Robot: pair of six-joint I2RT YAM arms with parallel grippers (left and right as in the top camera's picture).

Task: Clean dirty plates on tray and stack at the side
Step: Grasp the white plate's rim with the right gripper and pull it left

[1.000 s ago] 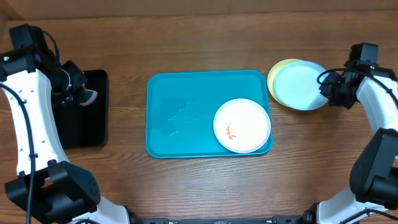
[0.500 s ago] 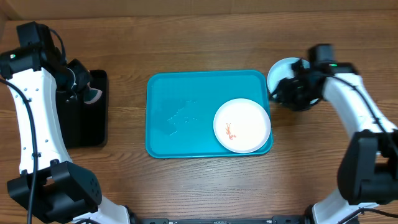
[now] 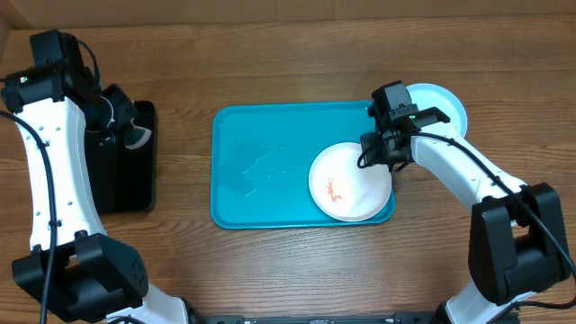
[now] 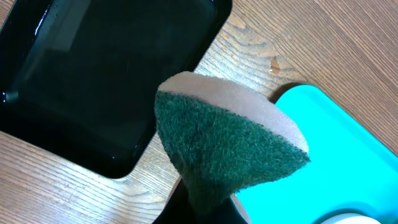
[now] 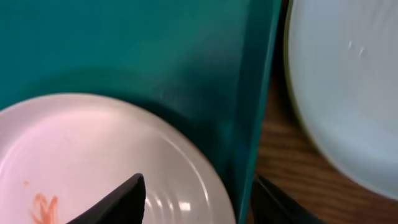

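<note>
While hovering at left edge, left gripper [image 3: 126, 133] pinching green sponge [image 4: 230, 149] over black tray [image 4: 93, 74], right gripper [image 5: 199, 193] wide across turquoise tray [image 3: 270, 189] rim, smeared white plate [image 3: 355, 171] inside, light blue plate [image 3: 445, 106] toward right edge.

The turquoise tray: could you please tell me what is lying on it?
One white plate with an orange-red smear lies at the right end of the tray. The right gripper above hides part of the plate's rim.

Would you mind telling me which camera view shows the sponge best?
The left wrist view: the sponge, green face and tan back, fills mid-frame. Overhead shows only a small pale patch by the black tray. The right wrist view misses it.
</note>
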